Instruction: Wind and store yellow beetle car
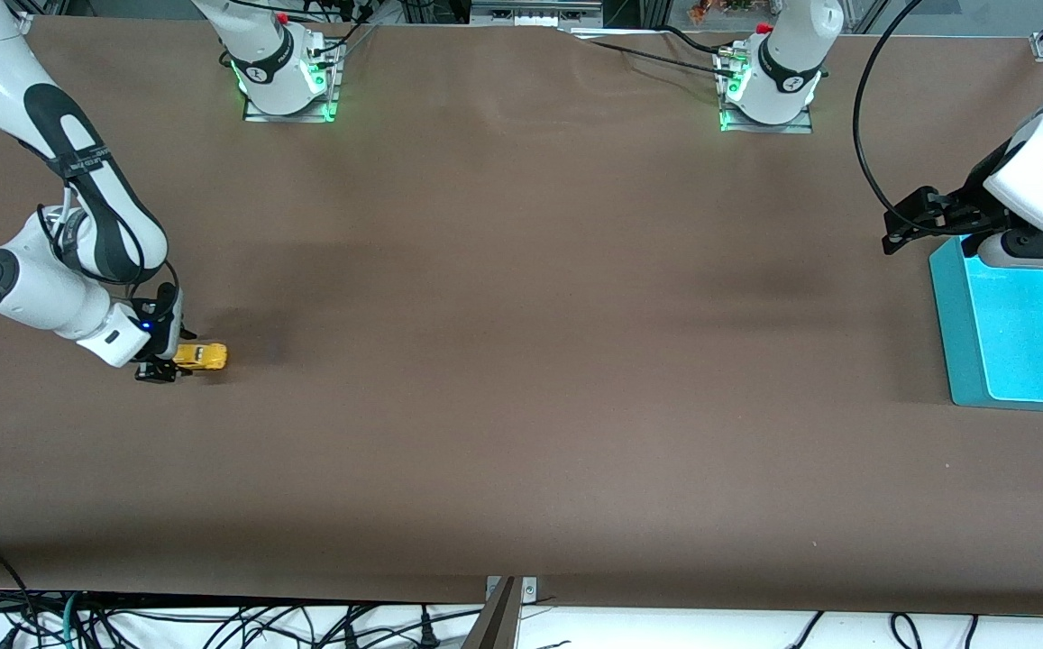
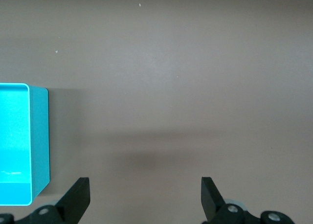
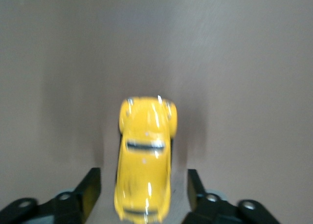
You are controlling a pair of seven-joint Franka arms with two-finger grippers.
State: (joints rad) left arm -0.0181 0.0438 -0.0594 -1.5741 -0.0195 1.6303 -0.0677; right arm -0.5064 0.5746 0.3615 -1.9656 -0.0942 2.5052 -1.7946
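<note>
The yellow beetle car (image 1: pixel 202 357) stands on the brown table at the right arm's end. In the right wrist view the car (image 3: pixel 145 160) lies between my right gripper's (image 3: pixel 144 190) two open fingers, with a gap on each side. In the front view my right gripper (image 1: pixel 160 365) is down at the table, at the car's end nearer the table's edge. My left gripper (image 1: pixel 904 230) is open and empty, in the air beside the turquoise bin (image 1: pixel 1017 324); its fingers (image 2: pixel 78 199) frame bare table in the left wrist view.
The turquoise bin stands at the left arm's end of the table, and its corner shows in the left wrist view (image 2: pixel 39 145). The two arm bases (image 1: pixel 287 72) stand along the table's edge farthest from the front camera. Cables hang below the near edge.
</note>
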